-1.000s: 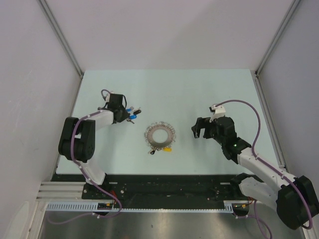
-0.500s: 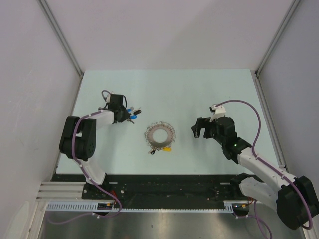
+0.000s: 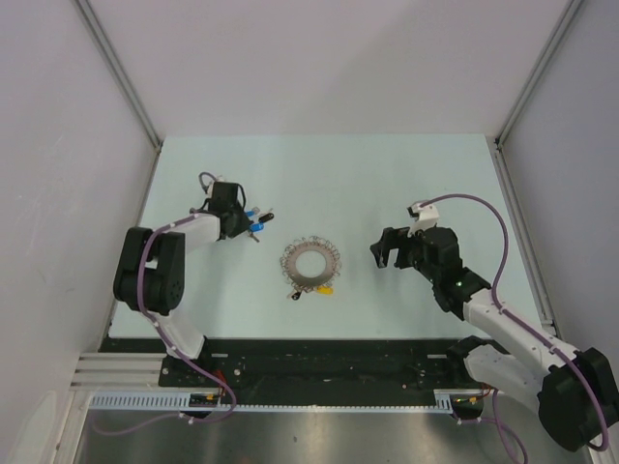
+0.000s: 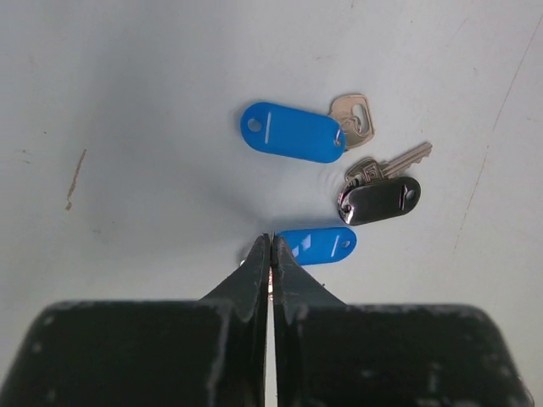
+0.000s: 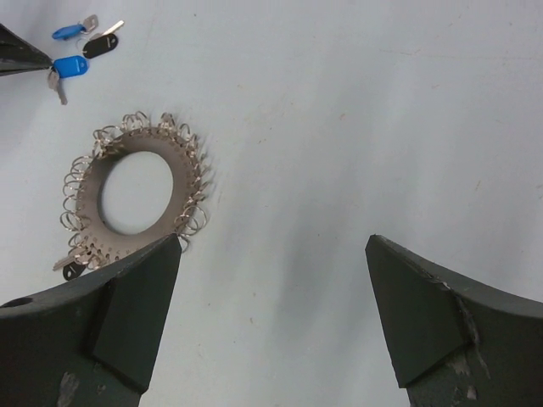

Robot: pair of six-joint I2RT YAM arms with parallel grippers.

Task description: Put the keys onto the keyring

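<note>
Left tool (image 4: 271,244): I read fingers pressed together, tips just beside a small blue-tagged metal key (image 4: 318,244); larger blue-tagged key (image 4: 293,133) and black-tagged key (image 4: 380,199) at its 12–1 o'clock. Flat silver-grey loop-fringed keyring (image 5: 89,199) on pale counter (image 3: 387,174), keys at its 10 o'clock. Right tool (image 5: 271,246) spread wide, at ring's 3 o'clock

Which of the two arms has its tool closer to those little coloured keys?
The left. Its tool sits shut right beside the keys, tips next to a small blue tag. The right tool is open, far off on the other side of the keyring.
</note>
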